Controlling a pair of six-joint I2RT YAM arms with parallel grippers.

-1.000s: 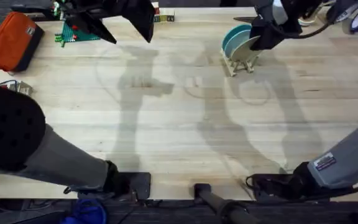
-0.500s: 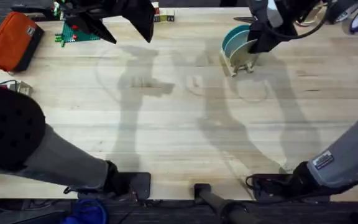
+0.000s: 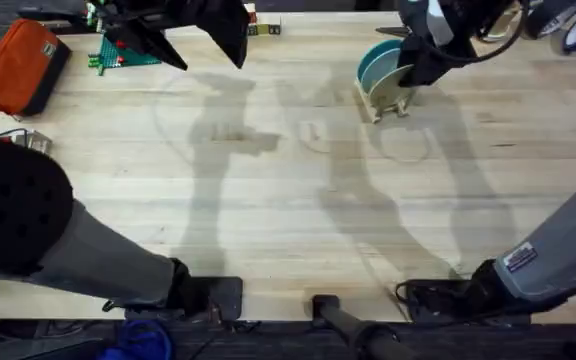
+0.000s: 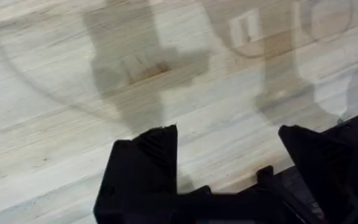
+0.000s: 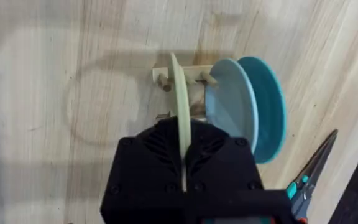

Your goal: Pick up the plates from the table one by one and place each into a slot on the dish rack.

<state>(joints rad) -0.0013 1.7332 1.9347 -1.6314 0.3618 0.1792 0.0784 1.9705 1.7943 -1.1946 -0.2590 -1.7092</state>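
Holding a cream plate [image 5: 180,118] on its edge, the right pincer [image 5: 184,163] sits over the dish rack [image 5: 164,78]. Left pincer [image 4: 229,163] hangs open above the desk [image 4: 55,118]. No writing is readable.

A pale cream-yellow plate [image 5: 181,134], plain and unmarked, is gripped edge-on in the black right pincer [image 5: 184,163]. Just beyond it, a light blue plate [image 5: 230,107] and a deeper teal plate [image 5: 267,106] are seen in the light natural-wood dish rack [image 5: 165,79]. The desk [image 3: 268,200] is made of pale planks with fine brown grain. Beside the pincer, teal-handled scissors [image 5: 309,171] are visible. The left pincer [image 4: 229,168] is black.
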